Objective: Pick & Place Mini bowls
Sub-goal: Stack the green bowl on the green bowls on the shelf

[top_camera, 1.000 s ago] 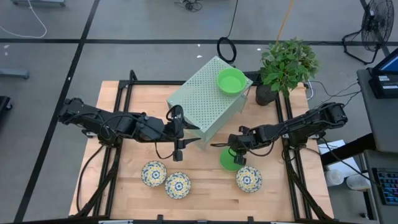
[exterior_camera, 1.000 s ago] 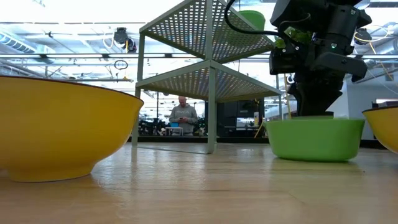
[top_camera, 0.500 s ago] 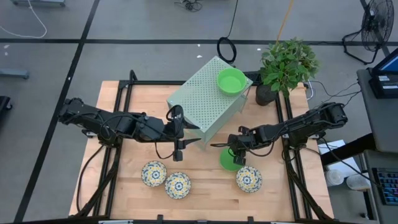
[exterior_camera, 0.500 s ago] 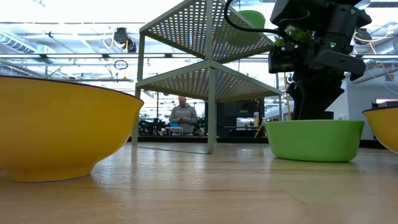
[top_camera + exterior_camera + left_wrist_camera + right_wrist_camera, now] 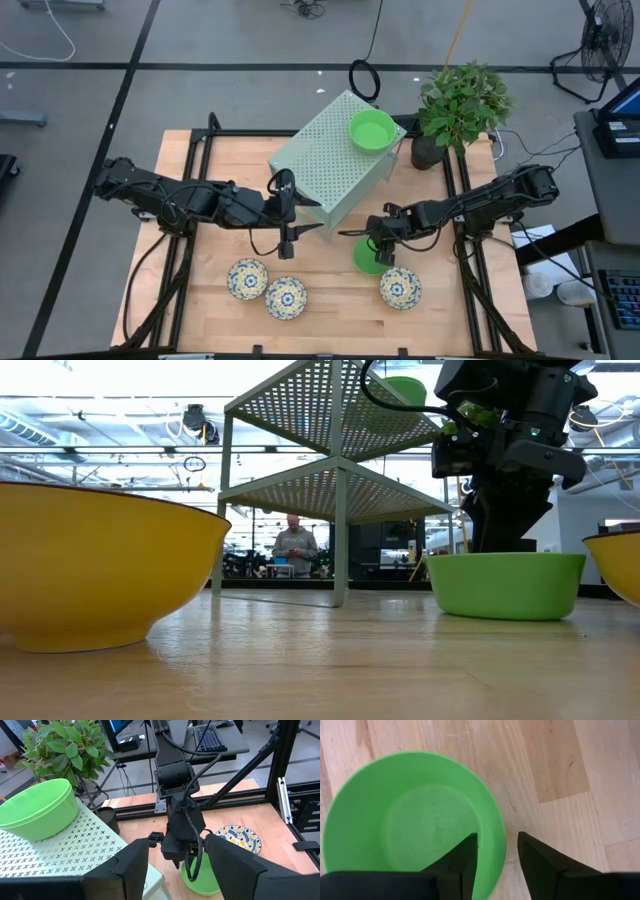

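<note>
My right gripper (image 5: 378, 247) (image 5: 496, 836) points down at a plain green mini bowl (image 5: 367, 258) (image 5: 505, 585) that stands on the table by its base. The gripper is open: one finger is inside the bowl and one outside, with the rim (image 5: 502, 840) between them and a gap on each side. My left gripper (image 5: 290, 215) (image 5: 177, 842) waits open and holds nothing, at the near side of the perforated box. A second green bowl (image 5: 372, 130) (image 5: 37, 810) sits on top of the box. Three floral bowls (image 5: 247, 278) (image 5: 286, 297) (image 5: 400, 288) stand along the table's near side. A third green bowl does not show.
The pale-green perforated box (image 5: 325, 165) with its shelves (image 5: 330, 485) stands at the table's far middle. A potted plant (image 5: 460, 105) is at the far right corner. Black frame rails (image 5: 455, 200) run along both sides. A person (image 5: 293, 545) stands far off in the room.
</note>
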Tool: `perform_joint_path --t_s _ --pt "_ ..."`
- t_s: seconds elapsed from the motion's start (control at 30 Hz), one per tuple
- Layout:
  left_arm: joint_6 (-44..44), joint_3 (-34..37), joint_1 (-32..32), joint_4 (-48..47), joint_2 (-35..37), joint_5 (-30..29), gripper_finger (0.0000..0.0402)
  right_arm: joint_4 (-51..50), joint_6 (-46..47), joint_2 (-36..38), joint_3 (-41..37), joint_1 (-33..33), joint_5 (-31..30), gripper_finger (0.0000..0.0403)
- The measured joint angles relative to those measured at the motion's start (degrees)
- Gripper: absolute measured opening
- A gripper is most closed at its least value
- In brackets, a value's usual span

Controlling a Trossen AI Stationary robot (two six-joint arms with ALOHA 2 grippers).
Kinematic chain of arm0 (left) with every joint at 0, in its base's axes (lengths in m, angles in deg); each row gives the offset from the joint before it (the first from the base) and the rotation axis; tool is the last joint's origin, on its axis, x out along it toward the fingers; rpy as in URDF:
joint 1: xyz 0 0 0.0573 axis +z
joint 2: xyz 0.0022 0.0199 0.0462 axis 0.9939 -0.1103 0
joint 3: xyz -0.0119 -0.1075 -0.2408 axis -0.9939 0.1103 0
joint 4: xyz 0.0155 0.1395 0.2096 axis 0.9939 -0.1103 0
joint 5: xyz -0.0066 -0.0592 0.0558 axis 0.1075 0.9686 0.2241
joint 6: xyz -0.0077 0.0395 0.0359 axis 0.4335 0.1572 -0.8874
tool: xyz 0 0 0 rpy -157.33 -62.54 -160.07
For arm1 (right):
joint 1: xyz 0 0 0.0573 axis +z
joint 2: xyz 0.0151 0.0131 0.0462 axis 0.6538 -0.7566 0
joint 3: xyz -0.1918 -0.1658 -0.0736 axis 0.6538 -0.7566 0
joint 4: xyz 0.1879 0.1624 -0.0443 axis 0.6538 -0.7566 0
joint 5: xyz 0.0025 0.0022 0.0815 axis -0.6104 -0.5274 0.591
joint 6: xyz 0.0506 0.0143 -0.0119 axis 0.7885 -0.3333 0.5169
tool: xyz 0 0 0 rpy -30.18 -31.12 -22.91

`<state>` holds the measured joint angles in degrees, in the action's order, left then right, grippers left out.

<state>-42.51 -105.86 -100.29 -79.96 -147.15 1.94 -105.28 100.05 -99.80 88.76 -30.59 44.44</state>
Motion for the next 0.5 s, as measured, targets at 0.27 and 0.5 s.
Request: perform_joint_path --t_s 0.27,0.5 --pt "0.01 0.0 -0.02 0.0 0.0 0.0 0.0195 2.69 0.82 0.02 -2.31 0.0 0.02 0.0127" --pt "0.01 0.0 0.0 0.02 0.0 0.0 0.0183 6.66 0.48 0.02 -5.65 0.0 -0.02 0.0126"
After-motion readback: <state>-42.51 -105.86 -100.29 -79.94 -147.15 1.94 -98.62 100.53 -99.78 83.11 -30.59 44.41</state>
